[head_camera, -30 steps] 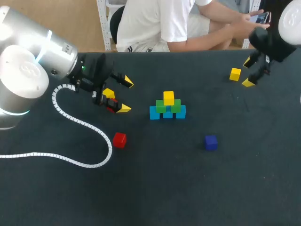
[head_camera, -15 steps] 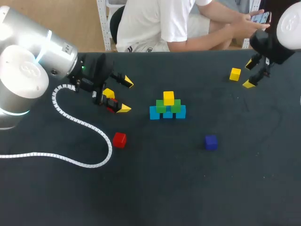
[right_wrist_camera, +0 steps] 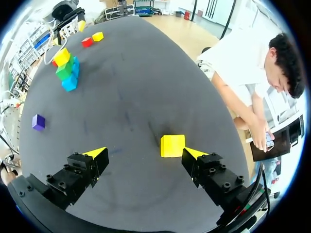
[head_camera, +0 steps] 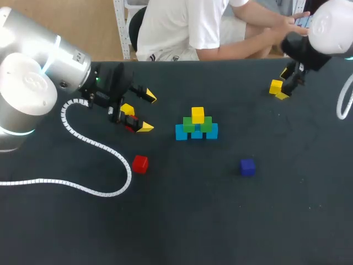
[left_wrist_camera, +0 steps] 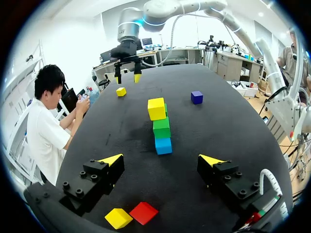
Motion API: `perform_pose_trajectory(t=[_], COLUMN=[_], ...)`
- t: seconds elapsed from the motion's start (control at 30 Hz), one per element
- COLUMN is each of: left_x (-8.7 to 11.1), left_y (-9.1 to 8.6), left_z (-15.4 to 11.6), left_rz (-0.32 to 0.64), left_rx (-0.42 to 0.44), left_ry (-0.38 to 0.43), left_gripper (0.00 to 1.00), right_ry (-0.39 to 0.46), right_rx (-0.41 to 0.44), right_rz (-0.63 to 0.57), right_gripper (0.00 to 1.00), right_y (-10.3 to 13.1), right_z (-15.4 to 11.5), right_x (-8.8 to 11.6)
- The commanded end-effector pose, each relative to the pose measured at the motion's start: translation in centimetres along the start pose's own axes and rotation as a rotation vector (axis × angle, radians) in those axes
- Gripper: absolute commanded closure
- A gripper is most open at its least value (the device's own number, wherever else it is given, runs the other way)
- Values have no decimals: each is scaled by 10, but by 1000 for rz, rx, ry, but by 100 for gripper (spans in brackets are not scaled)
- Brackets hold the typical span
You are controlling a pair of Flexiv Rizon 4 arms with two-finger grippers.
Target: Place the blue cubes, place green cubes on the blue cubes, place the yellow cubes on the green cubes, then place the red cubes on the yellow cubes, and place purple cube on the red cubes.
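At yellow cube (right_wrist_camera: 172, 145), right gripper (right_wrist_camera: 145, 153) splayed

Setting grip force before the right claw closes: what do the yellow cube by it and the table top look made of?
Yellow cube: solid-coloured, matte, crisp edges, no glare; likely painted wood or hard plastic, cannot tell which. Table top: dull black, faintly smudged; probably cloth or a felt-like mat.

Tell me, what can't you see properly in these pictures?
- Head view: the red cube by the left gripper is mostly hidden by that gripper's finger.
- Left wrist view: the cube stack is seen end-on, so its blue and green cubes cannot be counted.
- Head view: the right arm covers part of the right gripper, so I cannot tell whether it touches the yellow cube.
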State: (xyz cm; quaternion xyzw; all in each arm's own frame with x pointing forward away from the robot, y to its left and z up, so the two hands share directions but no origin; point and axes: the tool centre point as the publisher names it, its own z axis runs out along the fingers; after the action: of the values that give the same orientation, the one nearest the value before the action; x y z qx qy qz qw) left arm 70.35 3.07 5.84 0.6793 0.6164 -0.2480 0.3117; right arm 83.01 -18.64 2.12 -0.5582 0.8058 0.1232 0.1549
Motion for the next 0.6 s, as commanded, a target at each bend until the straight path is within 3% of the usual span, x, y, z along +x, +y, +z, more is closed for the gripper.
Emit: perform_pose_trajectory(t=[0.03,0.6], left_x=[0,0], left_y=[2,2], left_z=[0,0], left_rz=[-1,-1], left_rx=[4,4], left_ry=[3,3], left_gripper=[0,0], right_ry=[7,24], right_rx=[-21,-53], right_rz=[4,-25], right_gripper=[0,0], right_y=[-6,-12], right_z=[6,11], right_x=[-3,11])
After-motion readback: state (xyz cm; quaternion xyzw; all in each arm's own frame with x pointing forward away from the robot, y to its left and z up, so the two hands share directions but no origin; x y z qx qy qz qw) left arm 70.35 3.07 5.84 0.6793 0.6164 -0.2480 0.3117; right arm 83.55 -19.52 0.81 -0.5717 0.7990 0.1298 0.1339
